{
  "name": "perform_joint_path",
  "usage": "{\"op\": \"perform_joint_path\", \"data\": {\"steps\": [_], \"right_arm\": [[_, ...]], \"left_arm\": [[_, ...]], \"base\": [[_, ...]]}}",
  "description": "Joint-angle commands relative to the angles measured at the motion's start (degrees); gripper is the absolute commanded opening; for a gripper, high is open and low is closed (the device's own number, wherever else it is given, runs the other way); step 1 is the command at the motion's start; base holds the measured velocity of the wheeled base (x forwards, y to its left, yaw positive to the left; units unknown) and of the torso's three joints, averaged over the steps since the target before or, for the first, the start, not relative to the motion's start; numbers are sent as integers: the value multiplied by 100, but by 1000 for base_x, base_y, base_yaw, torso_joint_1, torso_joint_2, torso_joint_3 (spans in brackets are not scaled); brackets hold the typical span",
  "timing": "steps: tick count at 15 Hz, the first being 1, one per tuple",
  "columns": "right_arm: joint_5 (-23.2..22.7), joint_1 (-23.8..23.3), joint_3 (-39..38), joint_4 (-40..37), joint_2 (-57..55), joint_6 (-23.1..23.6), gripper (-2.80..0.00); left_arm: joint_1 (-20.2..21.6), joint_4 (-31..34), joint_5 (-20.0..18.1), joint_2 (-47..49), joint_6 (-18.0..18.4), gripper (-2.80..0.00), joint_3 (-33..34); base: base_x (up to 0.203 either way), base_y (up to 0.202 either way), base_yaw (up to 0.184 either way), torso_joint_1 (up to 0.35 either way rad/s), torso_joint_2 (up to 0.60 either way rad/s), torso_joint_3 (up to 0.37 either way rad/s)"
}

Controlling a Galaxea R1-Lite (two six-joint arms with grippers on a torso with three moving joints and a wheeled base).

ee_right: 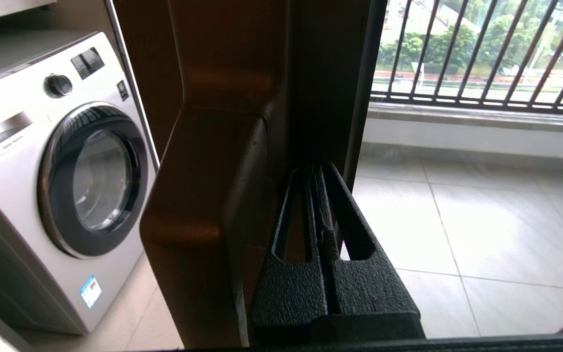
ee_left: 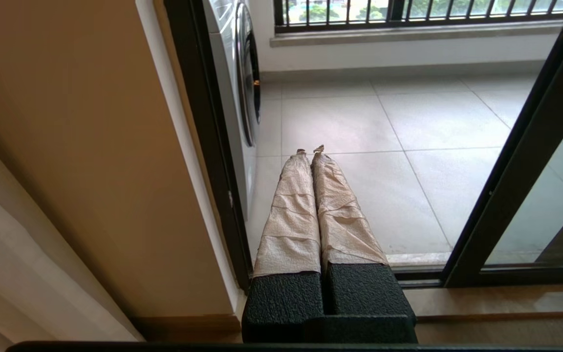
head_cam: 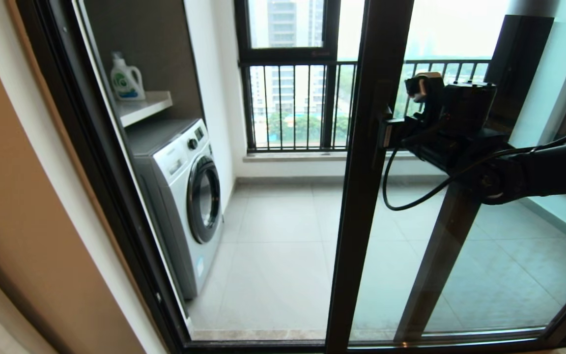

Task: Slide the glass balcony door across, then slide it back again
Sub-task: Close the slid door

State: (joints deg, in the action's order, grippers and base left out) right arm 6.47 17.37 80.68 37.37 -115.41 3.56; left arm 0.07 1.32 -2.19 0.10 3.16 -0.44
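The glass balcony door [head_cam: 361, 206] stands partly slid over, its dark brown stile running top to bottom through the middle of the head view. My right gripper [head_cam: 386, 133] reaches in from the right at handle height. In the right wrist view its black fingers [ee_right: 328, 205] are shut together with nothing between them, their tips tucked into the dark corner against the stile beside the blocky brown handle [ee_right: 203, 195]. My left gripper [ee_left: 311, 151] hangs low by the left door jamb, its tape-wrapped fingers shut and empty, and the door's stile [ee_left: 516, 186] stands off to one side of it.
The opening between the left jamb [head_cam: 96, 162] and the stile shows the tiled balcony floor [head_cam: 273, 246]. A white washing machine [head_cam: 184, 196] stands at the left under a shelf [head_cam: 145, 105] with a detergent bottle [head_cam: 126, 78]. A barred window [head_cam: 293, 98] is at the back. A second dark frame [head_cam: 440, 255] shows through the glass.
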Motion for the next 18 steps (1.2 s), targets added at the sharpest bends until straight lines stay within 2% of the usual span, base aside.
{"op": "perform_joint_path", "data": {"steps": [1, 4, 9, 18], "right_arm": [[163, 272, 199, 26, -281, 4, -280], [233, 556, 301, 25, -439, 4, -280], [430, 931, 938, 1, -814, 4, -280], [621, 1350, 1082, 33, -1025, -31, -280]], "left_arm": [[1, 0, 0, 8, 1, -280, 0], [1, 0, 0, 8, 1, -280, 0], [1, 0, 0, 8, 1, -280, 0], [1, 0, 0, 8, 1, -280, 0]], "base": [[0, 0, 0, 0, 0, 0], [0, 0, 0, 0, 0, 0], [0, 0, 0, 0, 0, 0], [0, 0, 0, 0, 0, 0]]}}
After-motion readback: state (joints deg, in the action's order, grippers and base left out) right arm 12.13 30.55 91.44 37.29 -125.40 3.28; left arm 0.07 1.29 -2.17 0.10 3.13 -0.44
